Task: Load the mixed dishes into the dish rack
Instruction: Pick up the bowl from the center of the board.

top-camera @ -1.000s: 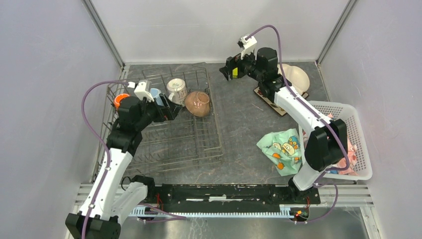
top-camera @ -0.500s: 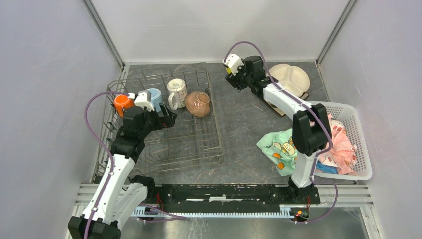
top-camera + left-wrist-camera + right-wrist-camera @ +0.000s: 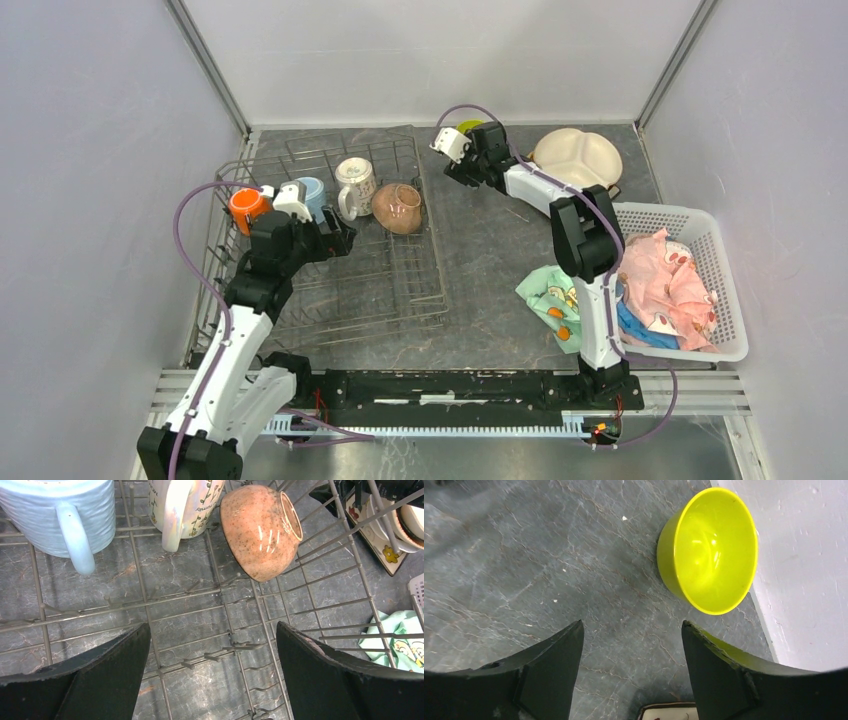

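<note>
Since a second ago my right arm has come down from its raised pose over the middle of the dark grey table (image 3: 490, 250) and stretched out toward the far wall. My left arm has drawn back a little and uncovered the orange mug (image 3: 243, 205) at the rack's far-left corner.

My right jaws (image 3: 631, 624) stand apart with only bare table between them. Ahead of them and off to the right lies the glossy lime-green bowl (image 3: 709, 550), standing upright at the foot of the wall. Its mouth is turned up toward my wrist camera. It is near my fingertips but clear of them.

My left jaws (image 3: 212, 626) are spread wide and empty over the large grey wire dish rack (image 3: 340, 290). The light-blue ribbed mug (image 3: 55, 505), the white flower-patterned mug (image 3: 180, 500) and the tan speckled bowl (image 3: 260, 530) already sit along its far row.

As I judge it, the lime-green bowl belongs to my right arm, since my left is well apart from it across the rack's side wires. To take it I would have to shift forward and to the right. One finger would then slip inside the open mouth and the other run down the outer wall, pinching the near rim. The rack lies to the bowl's left, so the carry goes that way. The cream three-section plate (image 3: 575, 158) waits on the table just right of the bowl.
</note>
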